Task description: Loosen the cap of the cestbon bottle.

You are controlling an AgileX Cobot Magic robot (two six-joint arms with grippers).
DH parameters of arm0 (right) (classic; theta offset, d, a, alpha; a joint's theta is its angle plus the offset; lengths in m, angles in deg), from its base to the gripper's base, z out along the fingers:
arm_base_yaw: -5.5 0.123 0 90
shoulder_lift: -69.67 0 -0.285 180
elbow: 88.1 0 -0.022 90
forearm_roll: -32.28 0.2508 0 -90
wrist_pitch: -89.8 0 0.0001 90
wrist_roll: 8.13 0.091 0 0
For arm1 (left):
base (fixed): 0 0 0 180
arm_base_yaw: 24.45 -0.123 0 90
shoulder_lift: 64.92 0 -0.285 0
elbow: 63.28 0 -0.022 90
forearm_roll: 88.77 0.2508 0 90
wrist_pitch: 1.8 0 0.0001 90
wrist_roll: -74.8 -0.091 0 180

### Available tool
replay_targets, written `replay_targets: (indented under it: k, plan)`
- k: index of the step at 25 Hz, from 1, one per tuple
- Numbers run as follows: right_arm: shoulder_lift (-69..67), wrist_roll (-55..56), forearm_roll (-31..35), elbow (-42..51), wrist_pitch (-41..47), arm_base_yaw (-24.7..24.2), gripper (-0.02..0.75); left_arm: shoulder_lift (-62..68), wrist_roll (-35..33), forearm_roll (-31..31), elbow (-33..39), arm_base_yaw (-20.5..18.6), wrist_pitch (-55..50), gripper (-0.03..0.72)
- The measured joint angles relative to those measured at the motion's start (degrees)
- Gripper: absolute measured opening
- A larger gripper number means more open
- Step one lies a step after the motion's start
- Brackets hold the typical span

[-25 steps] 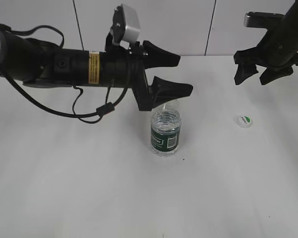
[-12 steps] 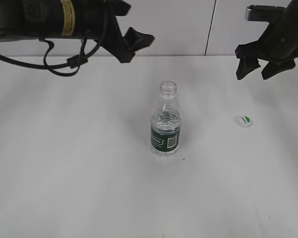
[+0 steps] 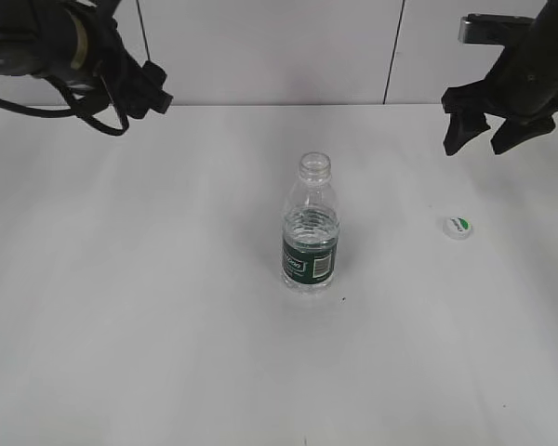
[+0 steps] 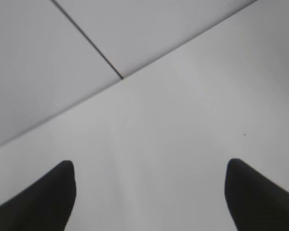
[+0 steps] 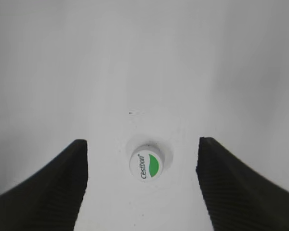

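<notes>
The cestbon bottle (image 3: 310, 229) stands upright on the white table at the middle, clear with a dark green label band and an open threaded neck with no cap on it. The white cap (image 3: 457, 227) with a green patch lies flat on the table to the bottle's right; it also shows in the right wrist view (image 5: 147, 165). My right gripper (image 3: 485, 137) is open and empty, held high above the cap at the back right (image 5: 142, 168). My left gripper (image 3: 147, 98) is open and empty at the back left, far from the bottle (image 4: 147, 180).
A white panelled wall (image 3: 353, 46) with a dark vertical seam stands behind the table. The table top (image 3: 167, 325) is white, with a tiny dark speck near the bottle.
My left arm has drawn back from over the bottle to the far back left. The right gripper has hardly moved. Bottle and cap stay put.
</notes>
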State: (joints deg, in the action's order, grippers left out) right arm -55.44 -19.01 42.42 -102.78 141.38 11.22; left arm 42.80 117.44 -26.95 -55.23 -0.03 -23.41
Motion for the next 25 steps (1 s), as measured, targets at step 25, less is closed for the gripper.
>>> replay_targets:
  k: [25]
  plan:
    - [6.9,4.5,-3.3,0.5,17.9,0.0,0.524,-0.2,-31.0,-60.6,-5.2,-17.7,-47.2,0.543]
